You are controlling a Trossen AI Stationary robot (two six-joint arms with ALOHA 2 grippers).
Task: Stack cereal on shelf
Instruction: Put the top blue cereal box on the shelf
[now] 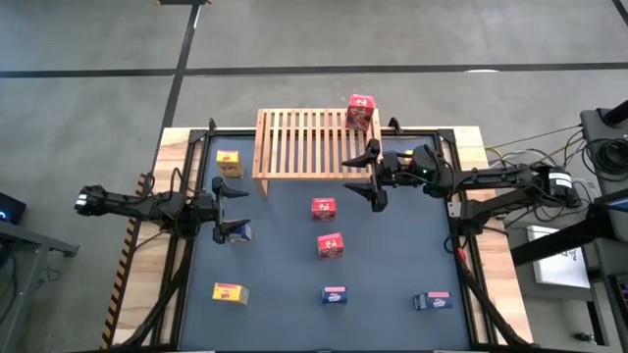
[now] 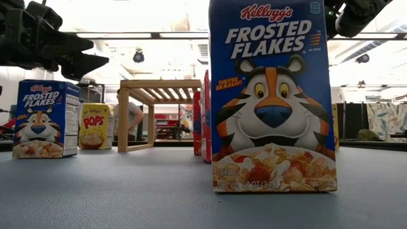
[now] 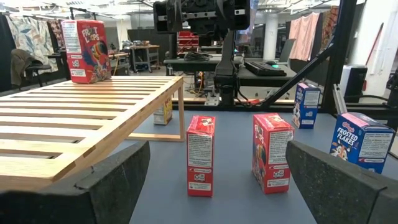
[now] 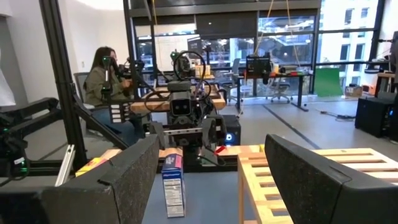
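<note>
The shelf (image 1: 304, 144) is a light wooden slatted rack at the table's far middle. One red cereal box (image 1: 361, 111) stands on its far right corner. Two red boxes (image 1: 323, 208) (image 1: 331, 245) stand on the table's middle. A yellow box (image 1: 229, 163) stands left of the shelf. A blue box (image 1: 238, 232) is close beside my left gripper (image 1: 229, 207), which stands open and level at the left, touching nothing. My right gripper (image 1: 371, 176) hangs open above the table off the shelf's near right corner, holding nothing. Between its fingers the left wrist view (image 3: 217, 162) shows the two red boxes (image 3: 201, 155).
A yellow box (image 1: 231, 292) and two blue boxes (image 1: 335, 295) (image 1: 432, 301) stand along the near edge. The middle blue one (image 2: 272, 95) fills the low view. A black frame (image 1: 461, 211) runs round the table. A person (image 4: 106, 78) sits beyond the table's left side.
</note>
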